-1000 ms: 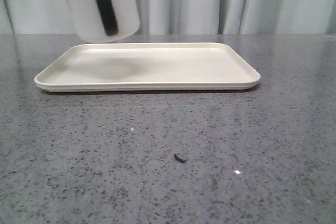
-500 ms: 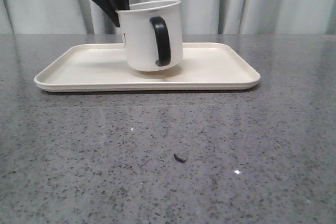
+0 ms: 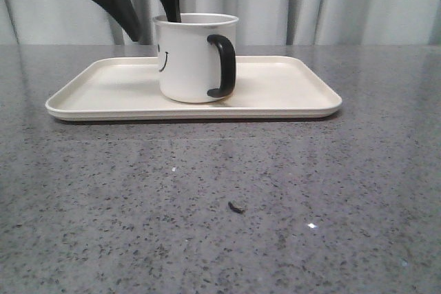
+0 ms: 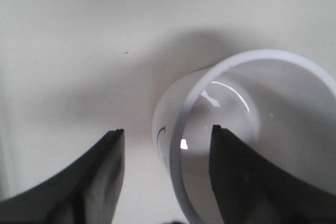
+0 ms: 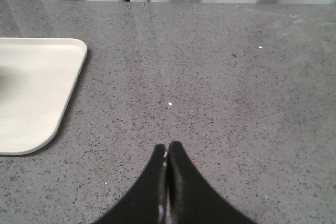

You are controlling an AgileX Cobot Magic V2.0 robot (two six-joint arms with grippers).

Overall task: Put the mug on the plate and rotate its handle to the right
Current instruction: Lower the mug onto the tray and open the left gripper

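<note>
Starting at the bottom of the front view, the grey speckled surface [image 3: 220,197] fills the near half of the frame, with a small dark fleck [image 3: 236,207] lying just below centre. Further back, the plate [image 3: 289,94] stretches across the middle of the frame, flat on the surface. Standing upright on it, a little left of the plate's middle, is the mug [image 3: 189,60], its base down on the plate. The handle [image 3: 224,67] sticks out on the mug's right side as seen from the front, angled slightly toward the camera, and part of the black smiley print shows at the mug's left edge.

Above and behind the mug, at the upper left of the frame, the left pincer [image 3: 148,18] hangs spread open. One finger dips down inside the mug's rim, the other sits outside to the left, clear of the wall. The left wrist view backs that up: the two dark fingers [image 4: 100,182] stand wide apart with the mug's rim running between them, and neither finger is seen pressing on it.

Over in the right wrist view, the right pincer [image 5: 167,161] is clenched with nothing in it, fingertips together, low over bare surface, the plate's corner at the left edge of that frame.
</note>
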